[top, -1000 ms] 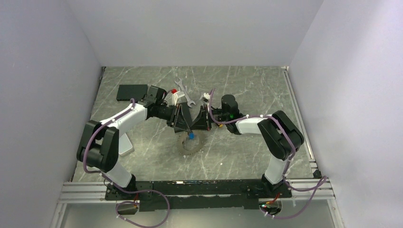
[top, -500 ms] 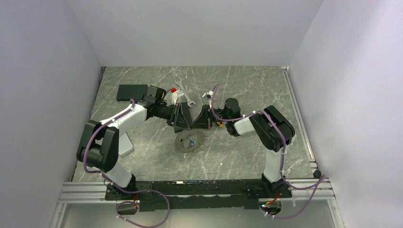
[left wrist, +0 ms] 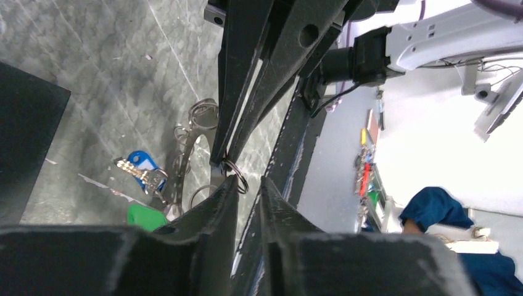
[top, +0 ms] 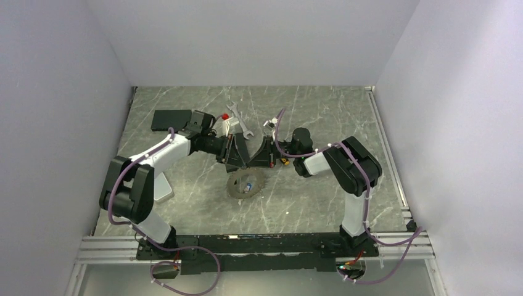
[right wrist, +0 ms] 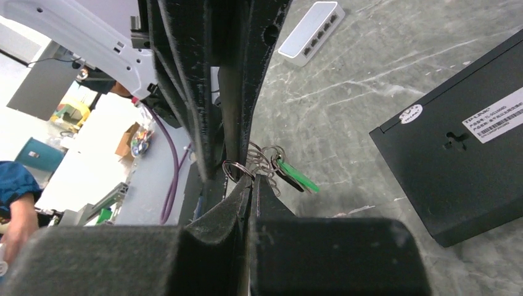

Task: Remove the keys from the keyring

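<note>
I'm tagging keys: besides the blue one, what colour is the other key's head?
Green; the green key shows best in the right wrist view.

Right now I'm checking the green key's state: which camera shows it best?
Right wrist: the green key shows clear and unobstructed. Left wrist shows only its head, half hidden. From the top it is too small to find.
</note>
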{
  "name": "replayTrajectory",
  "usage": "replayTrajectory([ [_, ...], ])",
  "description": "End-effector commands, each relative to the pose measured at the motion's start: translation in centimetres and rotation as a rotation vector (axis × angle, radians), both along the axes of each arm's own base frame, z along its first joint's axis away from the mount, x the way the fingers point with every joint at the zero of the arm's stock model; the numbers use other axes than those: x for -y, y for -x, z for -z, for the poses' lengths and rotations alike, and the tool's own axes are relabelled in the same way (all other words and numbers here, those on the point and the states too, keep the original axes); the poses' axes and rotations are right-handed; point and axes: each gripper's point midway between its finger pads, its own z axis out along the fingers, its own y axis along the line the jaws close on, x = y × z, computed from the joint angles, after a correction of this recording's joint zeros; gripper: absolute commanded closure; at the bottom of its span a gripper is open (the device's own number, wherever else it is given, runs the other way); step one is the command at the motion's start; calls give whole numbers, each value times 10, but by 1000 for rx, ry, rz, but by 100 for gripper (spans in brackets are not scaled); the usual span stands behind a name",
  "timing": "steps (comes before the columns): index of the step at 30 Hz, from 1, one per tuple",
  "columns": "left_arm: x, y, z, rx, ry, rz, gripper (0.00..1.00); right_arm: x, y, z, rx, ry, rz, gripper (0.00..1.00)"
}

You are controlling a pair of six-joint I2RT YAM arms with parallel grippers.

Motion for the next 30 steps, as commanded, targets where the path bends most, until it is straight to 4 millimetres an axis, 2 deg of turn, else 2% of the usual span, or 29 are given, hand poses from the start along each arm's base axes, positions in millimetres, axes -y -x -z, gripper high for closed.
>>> replayTrajectory([
  [1,0,10,-20,24,-2,59,67,5,-20,-28,185,-34,90,100],
  [6,-12,-10,-41,153,-53,44,41,14,-16,-23,225,15,92,100],
  [11,-25,-25,-53,292,-112,20,26,22,-14,-34,254,5,91,100],
  [15,-31,-29,-53,322,-132,13,24,34,-14,-61,297,-26,104,100],
  [19,-34,-33,-51,334,-141,2,24,42,-5,-83,348,-34,101,100],
  [22,-36,-37,-46,341,-158,-9,23,56,-5,-97,351,-47,127,100],
  [25,-36,-41,-42,347,-168,-15,23,77,-19,-101,332,-26,192,100],
  [30,-34,-48,-36,345,-170,-16,22,118,-47,-92,307,69,303,100],
])
